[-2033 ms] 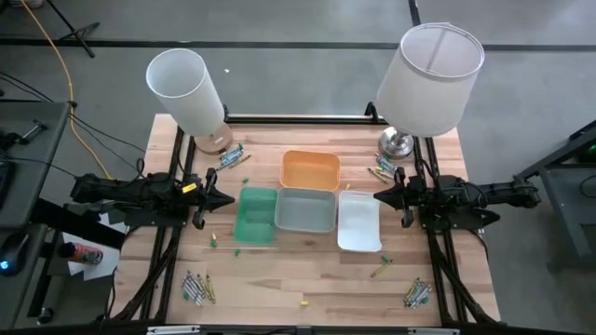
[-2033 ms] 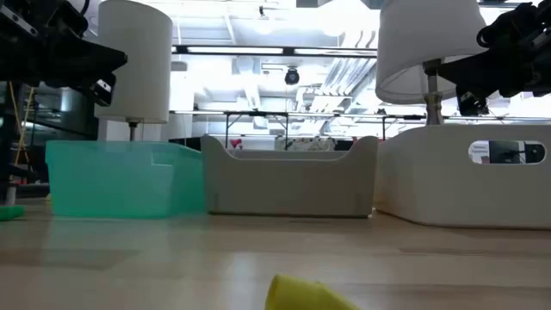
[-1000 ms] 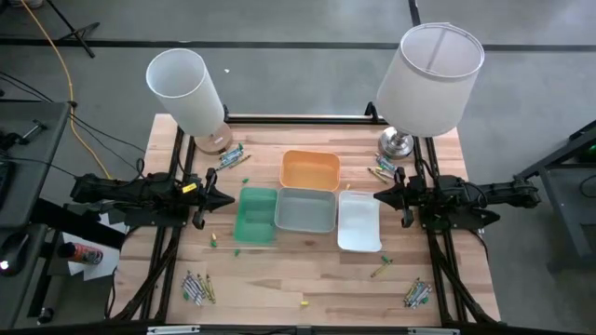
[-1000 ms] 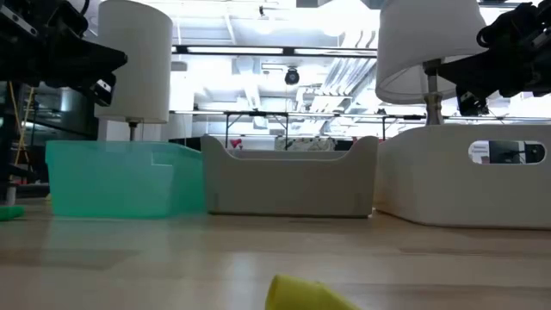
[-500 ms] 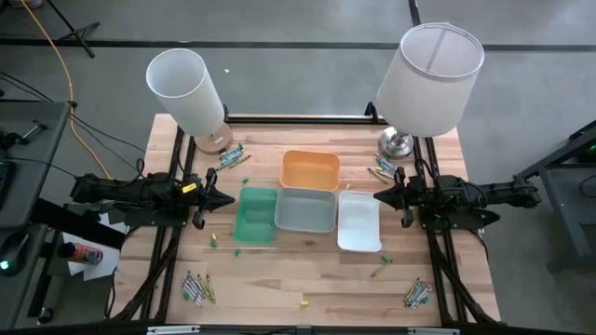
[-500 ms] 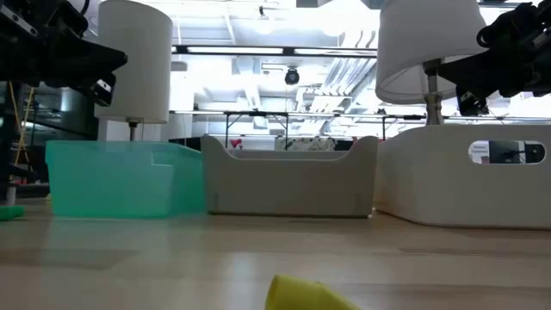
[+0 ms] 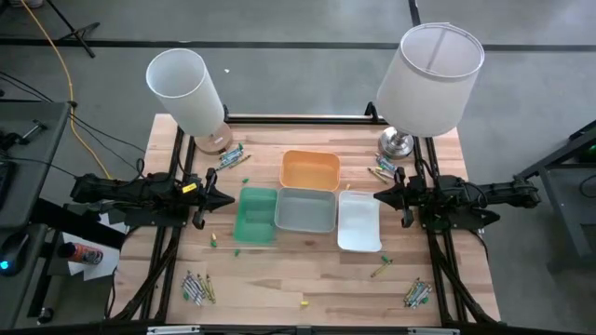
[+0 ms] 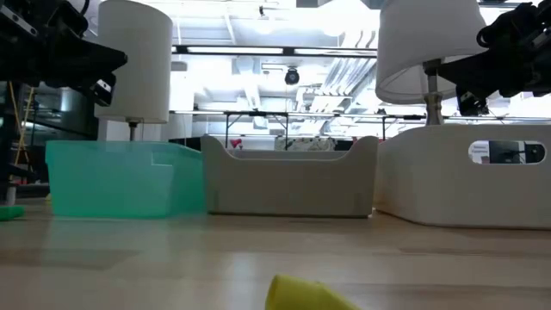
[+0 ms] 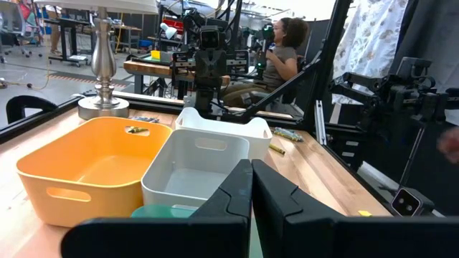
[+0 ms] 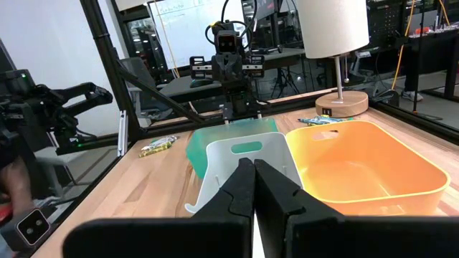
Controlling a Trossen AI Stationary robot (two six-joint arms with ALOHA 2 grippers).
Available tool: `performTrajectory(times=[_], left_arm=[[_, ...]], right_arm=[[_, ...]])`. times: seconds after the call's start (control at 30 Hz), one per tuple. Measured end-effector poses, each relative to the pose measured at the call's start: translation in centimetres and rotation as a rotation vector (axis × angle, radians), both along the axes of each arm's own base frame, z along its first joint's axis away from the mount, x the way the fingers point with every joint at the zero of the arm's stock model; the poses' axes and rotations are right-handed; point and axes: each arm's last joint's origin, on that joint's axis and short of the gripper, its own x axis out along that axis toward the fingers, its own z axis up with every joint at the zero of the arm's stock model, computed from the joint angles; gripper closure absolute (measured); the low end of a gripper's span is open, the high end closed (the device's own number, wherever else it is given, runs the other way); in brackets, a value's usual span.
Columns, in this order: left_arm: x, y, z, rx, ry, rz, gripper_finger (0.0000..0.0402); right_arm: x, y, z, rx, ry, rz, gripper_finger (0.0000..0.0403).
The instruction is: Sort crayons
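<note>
High view: the left gripper (image 7: 231, 199) sits left of centre and the right gripper (image 7: 377, 196) right of centre, jaws pressed together, holding nothing. Between them stand a green plastic tray (image 7: 255, 215), grey tray (image 7: 305, 210), white tray (image 7: 358, 221) and orange tray (image 7: 310, 169). Small thin crayons (image 7: 197, 288) lie in clusters at lower left, lower right, and near both lamp bases.

Low view: a yellow crayon (image 8: 297, 294) lies bottom centre.

Wrist views: both finger pairs meet, empty.

Even, bright overhead light in the high view, shadows soft and short. Low view: ceiling lights (image 8: 344, 21) blown out, upper centre glaring; yellow blob (image 8: 301, 294) at bottom edge is out of focus. Wrist views sharp mid-frame, background slightly soft.
</note>
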Motion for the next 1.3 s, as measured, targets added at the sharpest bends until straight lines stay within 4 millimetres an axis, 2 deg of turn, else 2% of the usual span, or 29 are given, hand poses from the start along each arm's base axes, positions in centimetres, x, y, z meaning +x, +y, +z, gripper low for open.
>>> performTrajectory(times=[0.63, 0.8, 1.03, 1.17, 1.3], left_arm=[[0.0, 0.0, 0.0, 0.0, 0.0, 0.0, 0.0401], [0.0, 0.0, 0.0, 0.0, 0.0, 0.0, 0.0402], [0.0, 0.0, 0.0, 0.0, 0.0, 0.0, 0.0402], [0.0, 0.0, 0.0, 0.0, 0.0, 0.0, 0.0402], [0.0, 0.0, 0.0, 0.0, 0.0, 0.0, 0.0402]], right_arm=[[0.0, 0.0, 0.0, -0.002, 0.0, 0.0, 0.0402], [0.0, 0.0, 0.0, 0.048, -0.004, 0.0, 0.0402], [-0.1, 0.0, 1.3, 0.053, -0.138, -0.001, 0.0402], [-0.3, -0.2, 2.0, 0.029, -0.211, -0.077, 0.0402], [-0.1, -0.7, 2.0, 0.128, -0.207, -0.249, 0.0402]])
